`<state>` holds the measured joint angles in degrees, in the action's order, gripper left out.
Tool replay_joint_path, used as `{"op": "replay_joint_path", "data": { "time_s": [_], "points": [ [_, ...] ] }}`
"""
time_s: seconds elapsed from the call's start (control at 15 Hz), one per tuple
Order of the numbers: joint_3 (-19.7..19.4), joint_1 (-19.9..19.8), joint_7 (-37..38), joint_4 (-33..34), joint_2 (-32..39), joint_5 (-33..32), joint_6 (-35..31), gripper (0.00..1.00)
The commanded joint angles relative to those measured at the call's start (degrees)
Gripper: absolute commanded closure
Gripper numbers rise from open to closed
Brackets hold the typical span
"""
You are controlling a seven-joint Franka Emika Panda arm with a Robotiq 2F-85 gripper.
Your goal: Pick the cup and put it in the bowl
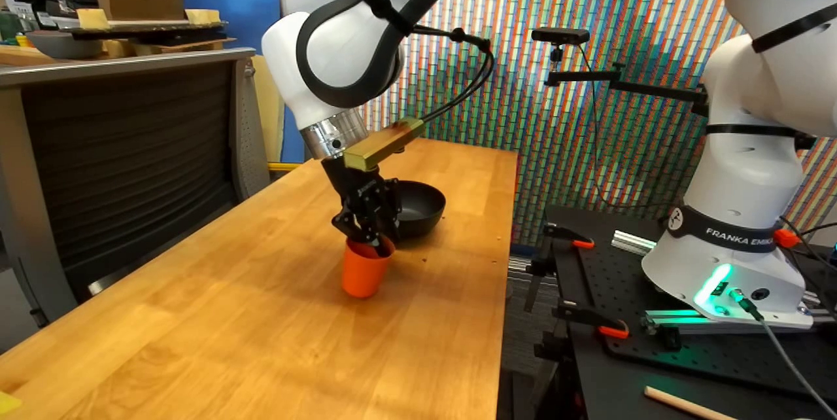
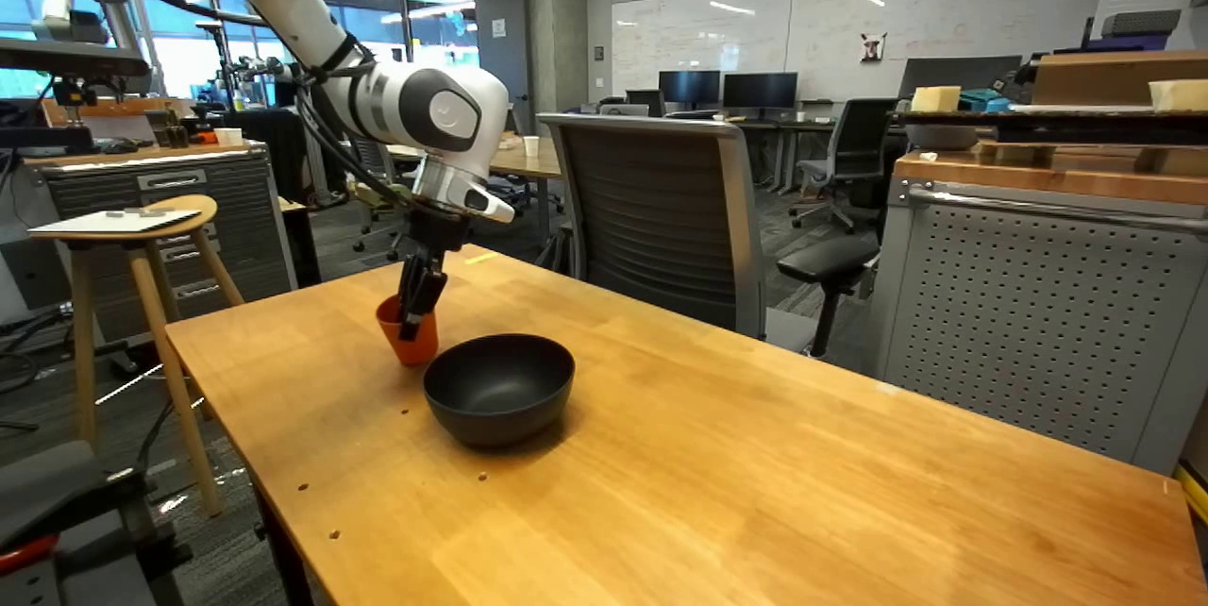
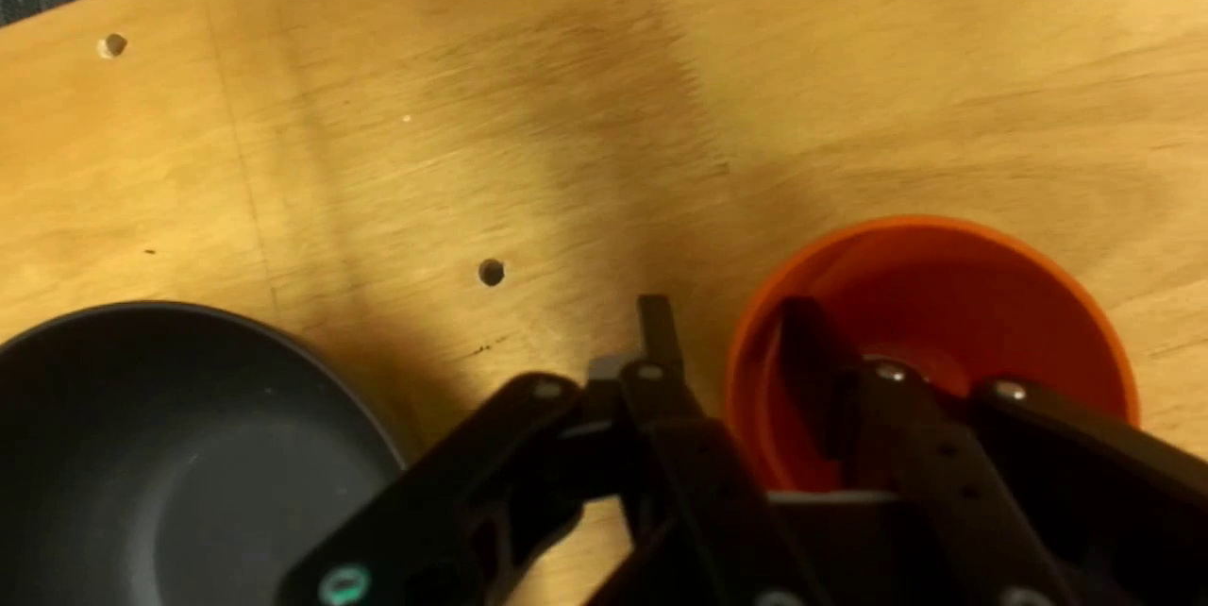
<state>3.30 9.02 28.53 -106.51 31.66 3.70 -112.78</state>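
The orange-red cup [image 1: 361, 276] stands on the wooden table in both exterior views [image 2: 420, 347]. Its open mouth fills the right part of the wrist view [image 3: 1000, 313]. The black bowl [image 2: 495, 422] sits close beside the cup; it also shows in the wrist view at lower left [image 3: 255, 502] and partly behind the gripper in an exterior view [image 1: 424, 218]. My gripper [image 3: 725, 323] points down at the cup with its jaws apart. One finger is inside the cup and the other is outside the near wall, on the bowl's side. A gap shows between the outer finger and the rim.
The wooden table [image 2: 755, 493] has several small holes along one edge. An office chair [image 2: 661, 219] stands against the table's far side. The robot base [image 1: 726, 269] stands on a separate black table across a gap. A wheeled cabinet [image 2: 1048, 304] stands beyond the table.
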Motion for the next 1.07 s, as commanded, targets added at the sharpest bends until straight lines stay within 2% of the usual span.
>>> {"op": "replay_joint_path", "data": {
  "time_s": [0.0,0.07,0.33,0.67,1.0],
  "points": [
    [-1.49,1.45,1.07,2.83,1.19,-0.23,0.22,0.96],
    [-1.59,1.47,0.97,3.12,1.21,-0.19,0.28,1.00],
    [-1.72,1.50,0.70,4.69,0.29,-0.26,0.45,0.99],
    [-4.78,1.86,5.90,-0.94,-10.92,-4.26,0.19,0.99],
    [-7.27,-0.60,14.79,-5.94,-19.51,-7.54,0.98,0.99]
  ]
}}
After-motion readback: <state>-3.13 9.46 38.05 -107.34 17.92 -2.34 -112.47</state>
